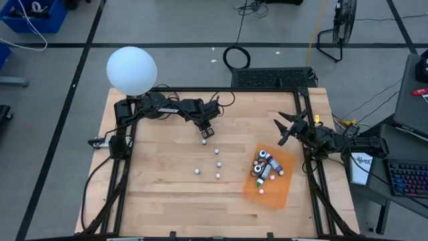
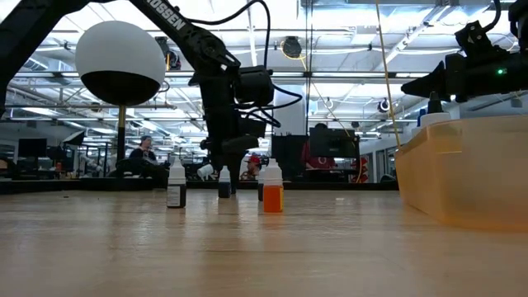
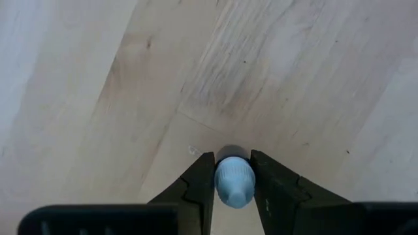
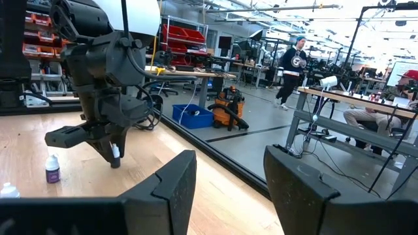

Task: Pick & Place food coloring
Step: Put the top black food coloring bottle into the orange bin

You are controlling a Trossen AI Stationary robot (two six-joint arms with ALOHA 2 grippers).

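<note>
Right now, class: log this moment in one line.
left gripper: jaws closed on bottle | right gripper: open, waiting above table | orange tray: holds bottles

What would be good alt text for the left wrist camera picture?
Seen from above, a small food coloring bottle with a pale blue cap sits clamped between the two dark jaws of the left gripper. Beneath it lies the light wooden table, bare in this view.

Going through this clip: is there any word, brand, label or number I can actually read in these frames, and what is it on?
"OSSEN": pale letters on the dark left arm in the low view; the start of the word is cut off by the picture's top edge.
Bottle labels on the food coloring: too small to read.
Sheet of paper beside the table, high view: dark marks, blurred, not readable.
</note>
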